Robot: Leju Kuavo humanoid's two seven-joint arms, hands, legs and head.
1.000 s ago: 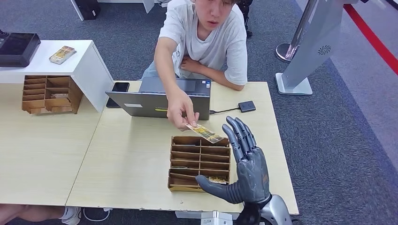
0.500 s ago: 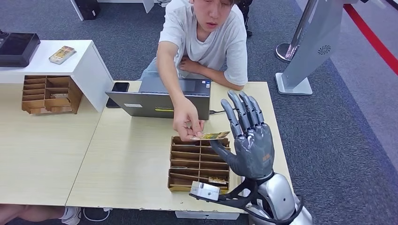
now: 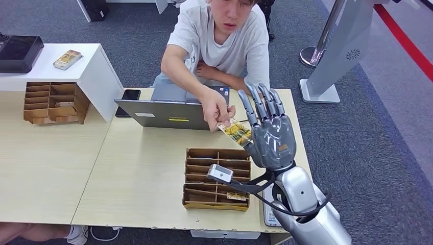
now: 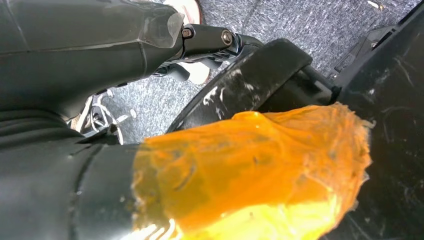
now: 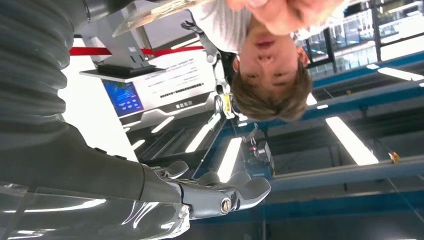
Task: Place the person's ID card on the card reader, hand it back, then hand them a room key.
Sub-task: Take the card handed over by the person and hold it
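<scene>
Your right hand [image 3: 270,135] is raised in the centre right of the head view, fingers [image 3: 260,104] straight and spread, pointing up. The card [image 3: 234,130] lies against its thumb side, and the thumb is hidden behind the card, but the hand is open and is only touching it, not pinching it. The person's hand [image 3: 218,111] holds the other end of the card, just left of your hand. In the right wrist view, your fingers [image 5: 220,192] are stretched along the lower part of the frame.

Your left hand cannot be made out in the left wrist view, so its state is not clear.

Below the card, in the lower centre of the head view, a wooden tray [image 3: 217,178] with compartments stands on the table [image 3: 138,178]; a small card [image 3: 236,196] lies in its lowest right compartment. Above it, an open laptop [image 3: 171,109] stands at the far edge of the table, with a phone [image 3: 130,95] beside it on the left. In the upper left, a second tray [image 3: 53,103] sits under a white stand [image 3: 87,64], and a card pack [image 3: 68,59] lies on the stand.
</scene>
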